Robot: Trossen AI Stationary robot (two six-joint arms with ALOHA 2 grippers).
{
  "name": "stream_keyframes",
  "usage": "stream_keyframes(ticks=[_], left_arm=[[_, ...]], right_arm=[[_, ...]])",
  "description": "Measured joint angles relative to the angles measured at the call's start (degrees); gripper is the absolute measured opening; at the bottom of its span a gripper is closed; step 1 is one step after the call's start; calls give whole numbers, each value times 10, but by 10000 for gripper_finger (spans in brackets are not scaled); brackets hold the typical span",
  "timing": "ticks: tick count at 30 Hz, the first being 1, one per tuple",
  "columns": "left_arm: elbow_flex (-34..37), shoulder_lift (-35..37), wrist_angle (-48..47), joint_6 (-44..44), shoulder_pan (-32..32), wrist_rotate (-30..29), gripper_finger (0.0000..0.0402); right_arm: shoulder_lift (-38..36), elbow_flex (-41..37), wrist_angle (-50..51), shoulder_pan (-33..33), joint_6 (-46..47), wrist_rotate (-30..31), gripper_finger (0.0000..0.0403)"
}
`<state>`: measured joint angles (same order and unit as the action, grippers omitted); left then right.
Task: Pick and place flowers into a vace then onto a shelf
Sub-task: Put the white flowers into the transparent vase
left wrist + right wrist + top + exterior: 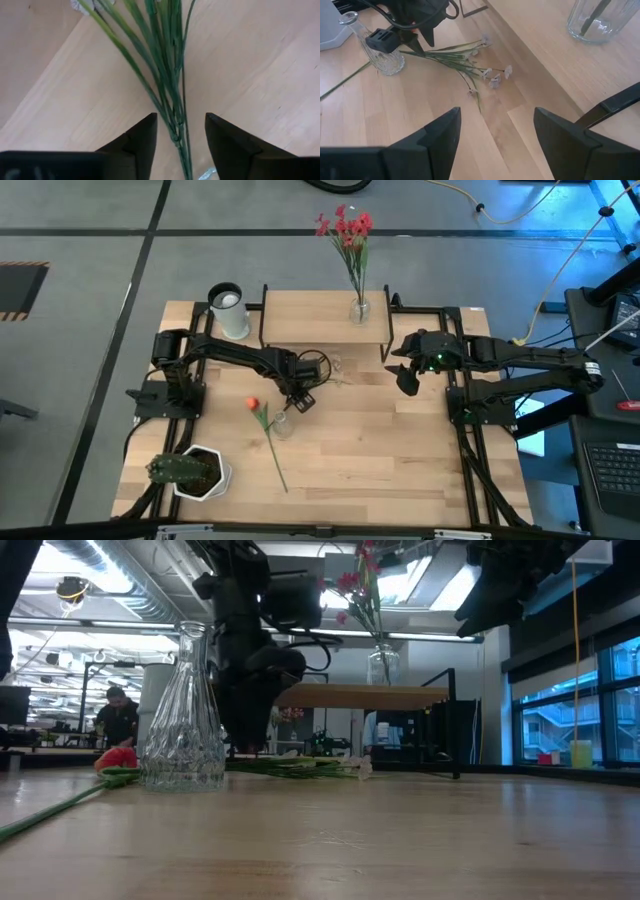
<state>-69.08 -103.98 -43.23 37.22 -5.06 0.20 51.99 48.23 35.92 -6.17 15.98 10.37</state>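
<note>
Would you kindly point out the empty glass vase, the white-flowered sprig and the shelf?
empty glass vase (185, 740): low view, ribbed body.
white-flowered sprig (462, 60): right wrist view, green stems.
shelf (310, 320): high view, board under the red flowers.

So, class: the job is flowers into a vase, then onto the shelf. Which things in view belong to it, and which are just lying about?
Job: white sprig, between the open left gripper fingers; tulip; empty vase; shelf; filled vase.
Lying about: potted plant; white cylinder.

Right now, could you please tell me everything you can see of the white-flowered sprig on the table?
The white-flowered sprig lies flat on the light-wood table, in front of the shelf. Several thin green stems fan out to small pale blossoms. The open left gripper straddles its bunched stems beside the empty glass vase.
</note>
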Motion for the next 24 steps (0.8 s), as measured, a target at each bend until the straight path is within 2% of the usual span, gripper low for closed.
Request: stream_keyframes(ticks=[7, 14, 19, 24], left_arm=[[0, 0, -3, 6, 0, 15, 209], [0, 0, -3, 6, 2, 0, 208], [0, 0, -1, 18, 2, -51, 205], [1, -6, 38, 6, 0, -54, 205]], right_arm=[[0, 0, 0, 0, 0, 1, 251], [0, 0, 0, 0, -17, 1, 251], [0, 0, 0, 0, -17, 1, 251], [0, 0, 0, 0, -16, 1, 251]])
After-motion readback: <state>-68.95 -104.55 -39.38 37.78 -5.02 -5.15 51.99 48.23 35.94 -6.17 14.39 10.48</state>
